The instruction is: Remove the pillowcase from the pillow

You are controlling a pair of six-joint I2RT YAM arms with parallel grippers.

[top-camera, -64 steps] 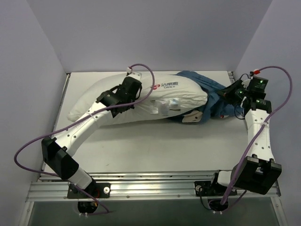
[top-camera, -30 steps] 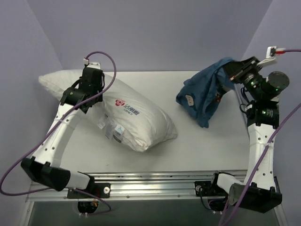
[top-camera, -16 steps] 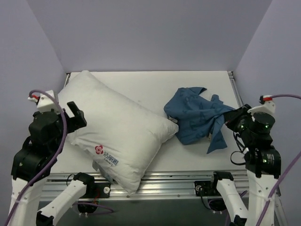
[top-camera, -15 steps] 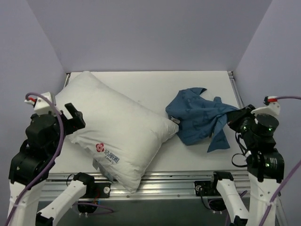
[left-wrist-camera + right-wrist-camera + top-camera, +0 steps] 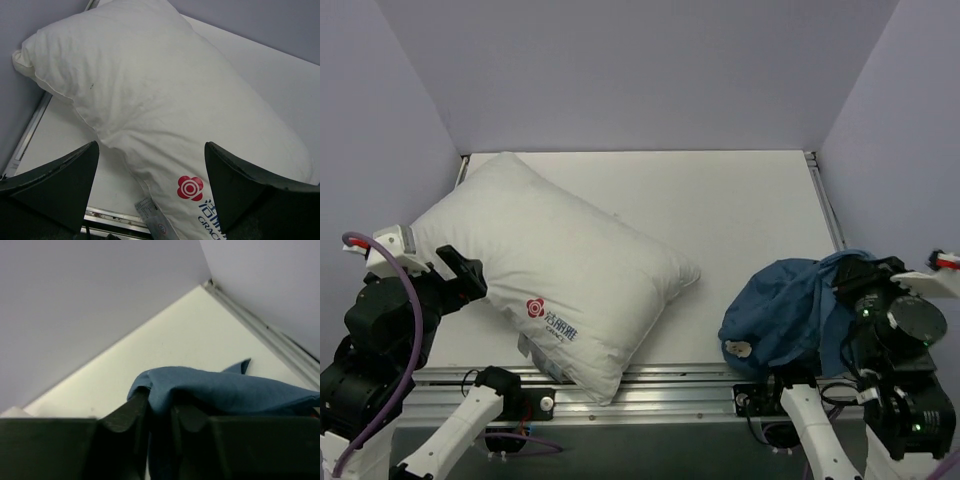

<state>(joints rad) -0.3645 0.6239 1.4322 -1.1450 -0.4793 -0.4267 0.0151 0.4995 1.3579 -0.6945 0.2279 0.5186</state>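
Left end effector (image 5: 150, 147): fingers spread wide, nothing gripped. The pillow (image 5: 555, 255) lies just ahead of and below it, bare white, set diagonally on the desk (image 5: 740, 215). Red flower logo (image 5: 535, 308) sits on the pillow's near end, to this end effector's right; that corner hangs over the desk's front rail (image 5: 670, 385).

Right end effector (image 5: 152, 412): fingers pinched together on a fold of the pillowcase (image 5: 785, 315). The blue cloth hangs bunched to its left and below, at the near right corner of the desk, drooping over the rail. Pillowcase fully off, well apart from the pillow.
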